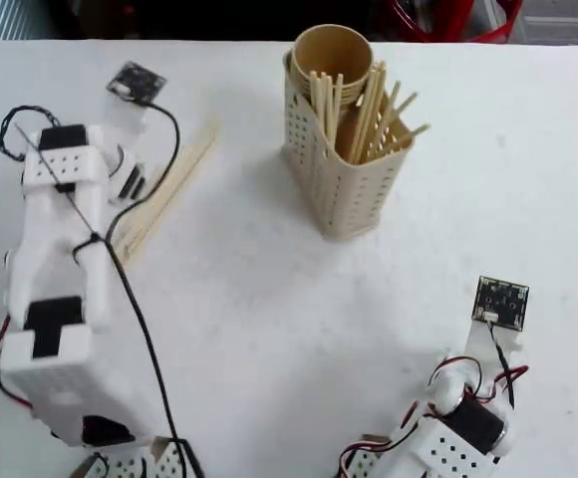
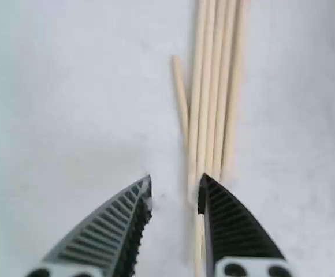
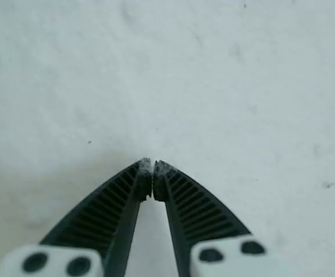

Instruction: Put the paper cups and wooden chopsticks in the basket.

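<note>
A loose bundle of wooden chopsticks (image 1: 169, 184) lies on the white table at the left, beside the left arm (image 1: 55, 249). In the left wrist view my left gripper (image 2: 174, 187) is open just above the table at the near end of these chopsticks (image 2: 213, 86); one fingertip (image 2: 205, 187) rests over the bundle, the other stands on bare table. The perforated cream basket (image 1: 344, 189) stands upright at the back centre with a paper cup (image 1: 331, 50) and several chopsticks (image 1: 374, 110) in it. My right gripper (image 3: 152, 173) is shut on nothing over bare table.
The right arm (image 1: 463, 428) sits folded at the front right corner, far from the basket. Black cables (image 1: 135, 299) trail along the left arm. Open white tabletop (image 1: 269, 319) lies between the two arms and in front of the basket.
</note>
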